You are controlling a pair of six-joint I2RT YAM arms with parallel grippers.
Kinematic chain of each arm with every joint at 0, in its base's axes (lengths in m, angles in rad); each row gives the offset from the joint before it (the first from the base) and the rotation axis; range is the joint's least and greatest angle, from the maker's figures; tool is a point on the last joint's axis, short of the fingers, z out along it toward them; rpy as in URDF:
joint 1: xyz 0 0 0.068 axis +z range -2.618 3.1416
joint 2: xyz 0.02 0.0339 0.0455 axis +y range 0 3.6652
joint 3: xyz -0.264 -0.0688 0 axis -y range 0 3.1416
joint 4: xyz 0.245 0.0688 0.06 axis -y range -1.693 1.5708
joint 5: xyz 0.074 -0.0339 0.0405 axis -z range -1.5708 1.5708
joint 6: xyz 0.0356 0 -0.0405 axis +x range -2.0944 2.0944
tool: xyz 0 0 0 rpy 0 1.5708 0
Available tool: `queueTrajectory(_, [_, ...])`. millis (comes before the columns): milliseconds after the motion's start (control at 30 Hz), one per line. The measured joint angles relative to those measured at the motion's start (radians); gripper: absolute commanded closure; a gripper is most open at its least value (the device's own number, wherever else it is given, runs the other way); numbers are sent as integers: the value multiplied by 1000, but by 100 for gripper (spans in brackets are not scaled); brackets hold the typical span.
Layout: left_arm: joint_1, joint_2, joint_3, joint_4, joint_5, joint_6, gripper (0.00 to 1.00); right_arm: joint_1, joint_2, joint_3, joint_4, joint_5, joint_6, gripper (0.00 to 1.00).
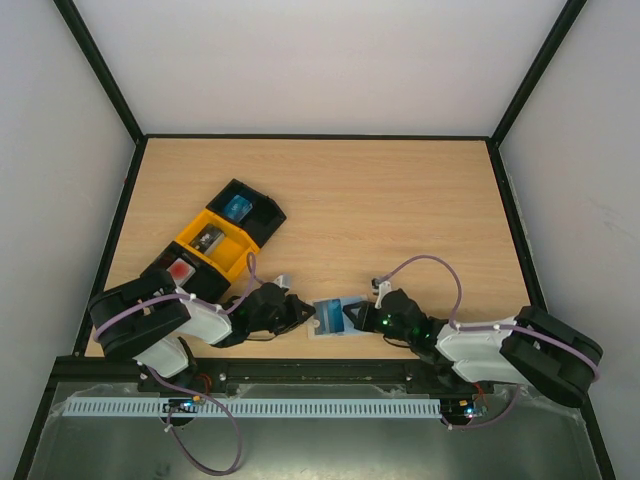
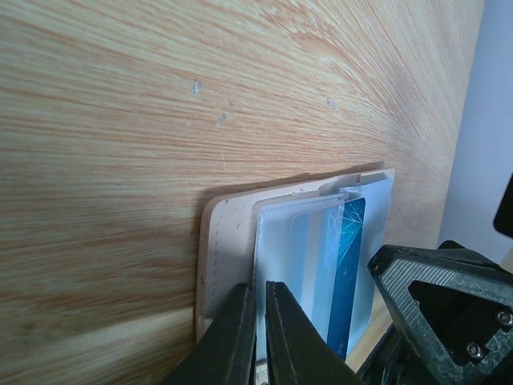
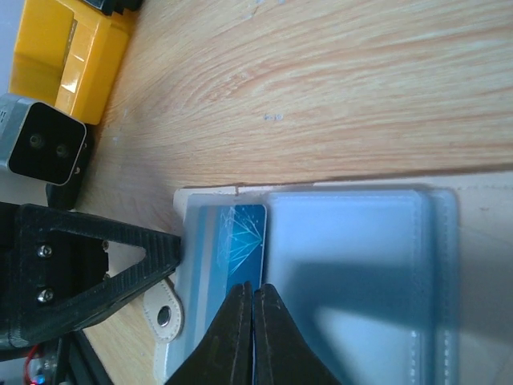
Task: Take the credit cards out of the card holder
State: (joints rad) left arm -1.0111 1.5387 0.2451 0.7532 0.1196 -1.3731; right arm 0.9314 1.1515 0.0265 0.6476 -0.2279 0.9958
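the left gripper [image 1: 303,315] and the right gripper [image 1: 352,318] are facing each other low over the table [image 1: 400,210], and the holder [image 1: 330,322] is lying flat just between them. the left gripper is clamping the holder's pale edge, with its two fingers [image 2: 236,337] nearly together and the edge between them. the right gripper's fingers [image 3: 276,345] are pressing together on the edge of a card [image 3: 228,241]. this card is light blue with a teal corner, and it is sticking partly out of the holder's pocket toward the right gripper. the holder's tab [image 3: 164,311] with a snap is lying just beside the left gripper's fingertip. the trays [image 1: 225,235] are standing well behind the left gripper, and something red [image 1: 180,268] is sitting in the compartment nearest to that arm.
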Motion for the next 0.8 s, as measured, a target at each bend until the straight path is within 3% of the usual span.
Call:
queueTrajectory(167, [0, 0, 1, -3, -1, 0, 92, -2, 37, 0, 16, -52, 42, 83])
queueTrajectory(333, [0, 0, 3, -5, -1, 0, 91, -3, 94, 6, 57, -73, 77, 82])
queueTrajectory(433, [0, -6, 11, -22, -1, 3, 86, -3, 114, 10, 76, -77, 90, 83])
queueTrajectory(800, [-14, -82, 217, -424, -16, 101, 76, -3, 118, 9, 83, -73, 113, 84])
